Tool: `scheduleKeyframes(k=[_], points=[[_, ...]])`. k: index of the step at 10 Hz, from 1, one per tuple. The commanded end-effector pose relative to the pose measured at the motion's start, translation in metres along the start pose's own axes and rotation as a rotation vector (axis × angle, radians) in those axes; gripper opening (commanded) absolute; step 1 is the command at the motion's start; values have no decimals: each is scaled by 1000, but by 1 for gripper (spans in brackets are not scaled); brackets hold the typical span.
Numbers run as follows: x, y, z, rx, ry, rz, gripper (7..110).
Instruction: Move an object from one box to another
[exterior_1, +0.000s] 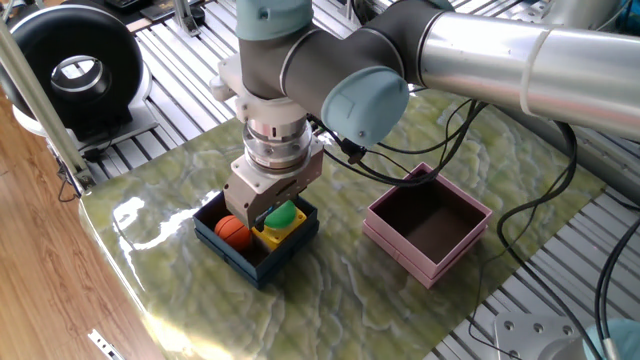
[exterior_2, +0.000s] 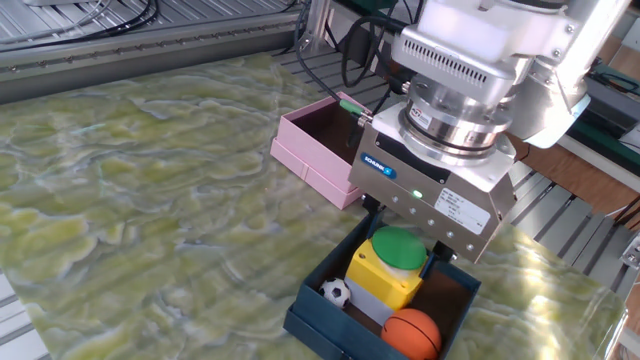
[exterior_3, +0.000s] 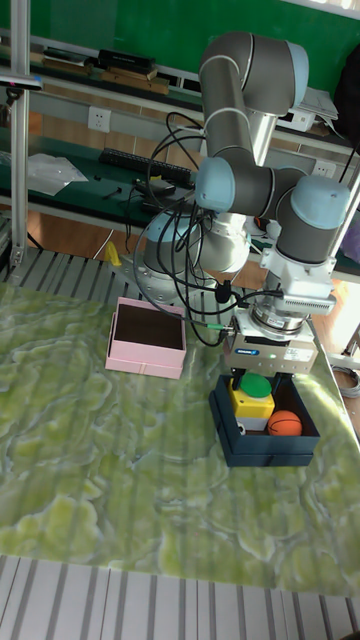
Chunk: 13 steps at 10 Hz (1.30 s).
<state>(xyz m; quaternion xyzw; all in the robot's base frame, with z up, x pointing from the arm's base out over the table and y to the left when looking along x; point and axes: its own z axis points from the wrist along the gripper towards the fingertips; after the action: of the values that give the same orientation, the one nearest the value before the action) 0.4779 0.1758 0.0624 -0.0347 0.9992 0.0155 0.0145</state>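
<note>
My arm (exterior_3: 250, 110) reaches down over the marbled green table (exterior_2: 150, 190), and the pale pink box (exterior_1: 428, 222) stands apart from where I work, its dark inside bare. The navy-blue box (exterior_2: 330, 325) sits right under my wrist and holds three things: a yellow block with a green dome (exterior_2: 398, 252), an orange ball (exterior_2: 412, 335) and a small soccer ball (exterior_2: 335, 293).

My gripper (exterior_2: 405, 245) hangs straight above the yellow block, so the thing I am after lies directly below me, with almost no sideways offset. The block's long axis seems to run along the box's length, from the dome end toward the soccer ball, and my fingers appear to flank the dome end. My fingers are parted, not pressing on the block.

A small blue label (exterior_2: 378, 165) sits on my gripper housing, its white lettering too small to read, and a green light (exterior_2: 417, 196) glows just beside it.
</note>
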Motion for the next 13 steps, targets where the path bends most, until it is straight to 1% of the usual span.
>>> scheduleKeyframes(k=[1,7,8,12,13], points=[[0,1,0,-12,-1,9,66],[2,4,-1,-17,5,37,66],[1,4,-2,-15,3,46,44],[-3,1,-2,-2,-15,73,44],[-3,-1,-2,5,-15,82,22]])
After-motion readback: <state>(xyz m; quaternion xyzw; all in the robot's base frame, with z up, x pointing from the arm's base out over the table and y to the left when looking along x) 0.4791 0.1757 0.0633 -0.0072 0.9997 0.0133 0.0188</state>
